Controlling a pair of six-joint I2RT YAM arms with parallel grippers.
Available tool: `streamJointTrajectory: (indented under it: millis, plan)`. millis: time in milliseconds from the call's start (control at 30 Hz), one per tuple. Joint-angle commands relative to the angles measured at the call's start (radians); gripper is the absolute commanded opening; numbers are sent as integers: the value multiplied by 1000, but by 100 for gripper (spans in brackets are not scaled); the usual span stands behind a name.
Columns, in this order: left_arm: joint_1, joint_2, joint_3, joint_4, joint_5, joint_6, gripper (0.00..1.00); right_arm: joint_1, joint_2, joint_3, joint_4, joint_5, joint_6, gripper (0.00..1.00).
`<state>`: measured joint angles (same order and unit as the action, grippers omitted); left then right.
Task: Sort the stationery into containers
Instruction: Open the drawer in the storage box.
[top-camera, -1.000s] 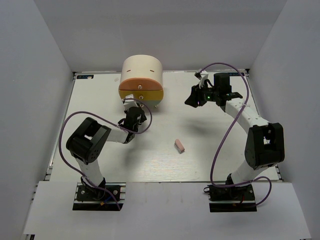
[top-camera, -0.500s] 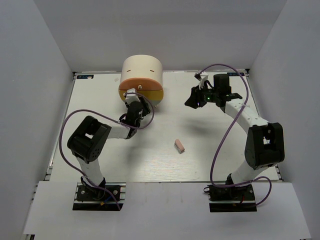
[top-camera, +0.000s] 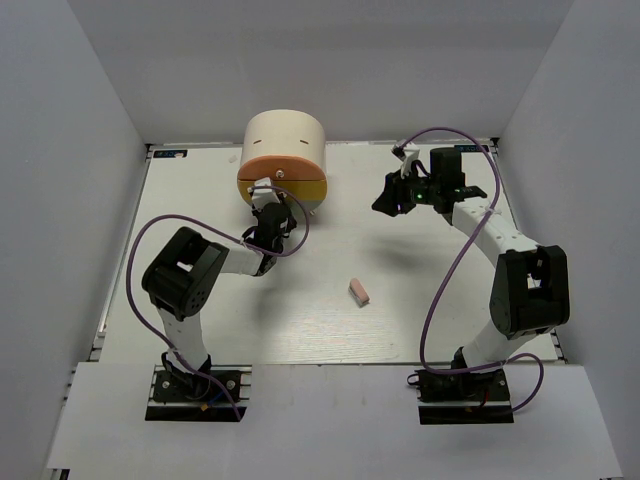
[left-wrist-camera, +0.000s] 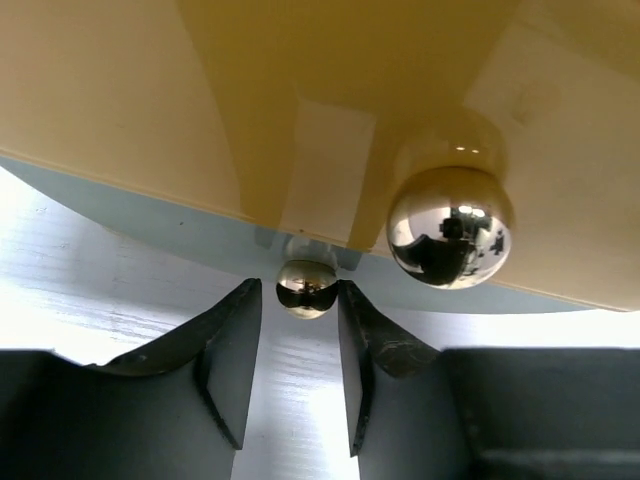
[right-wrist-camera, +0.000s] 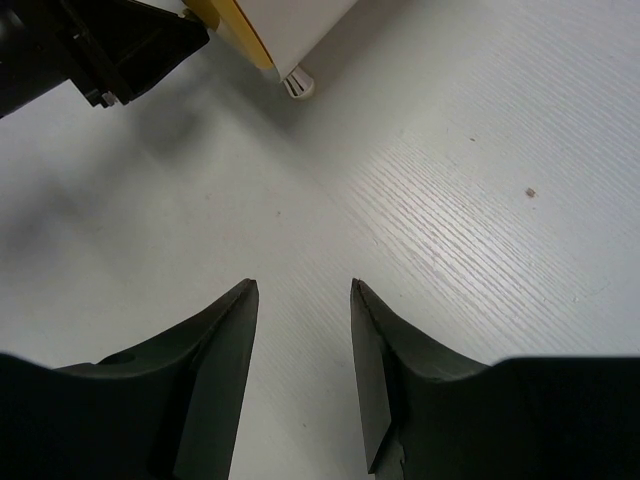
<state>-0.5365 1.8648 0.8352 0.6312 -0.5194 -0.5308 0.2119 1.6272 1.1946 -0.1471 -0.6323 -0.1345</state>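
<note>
The cream cylindrical cabinet (top-camera: 285, 135) stands at the back of the table, with its orange drawer (top-camera: 280, 166) above its yellow drawer (top-camera: 297, 188). My left gripper (top-camera: 271, 207) is right at the cabinet's front. In the left wrist view its open fingertips (left-wrist-camera: 300, 290) flank a small shiny knob (left-wrist-camera: 306, 288) on a pale blue band under the yellow front (left-wrist-camera: 250, 100). The right finger touches the knob and the left stands slightly apart. A bigger knob (left-wrist-camera: 450, 226) sits to the right. The pink eraser (top-camera: 358, 290) lies mid-table. My right gripper (top-camera: 388, 198) is open and empty (right-wrist-camera: 303, 290). No highlighters or sticks show.
The right wrist view shows a cabinet foot (right-wrist-camera: 298, 86) and part of the left arm (right-wrist-camera: 100, 50) at its top left. White walls close in the table on the left, back and right.
My left gripper has moved up to the cabinet front until its fingers reach the small knob. My right gripper has shifted slightly. The eraser has not moved.
</note>
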Motion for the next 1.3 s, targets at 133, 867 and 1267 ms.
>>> streamJointTrajectory:
  millis: [133, 867, 1267]
  plan:
    - [6, -1, 27, 51, -37, 6, 41, -6, -20, -3, 32, -21, -4, 48]
    - [-3, -50, -62, 81, -8, 6, 0, -6, -21, -16, 43, -30, 6, 48]
    - [-3, -125, -148, 71, 21, -3, 0, -5, -27, -24, 46, -37, 10, 48]
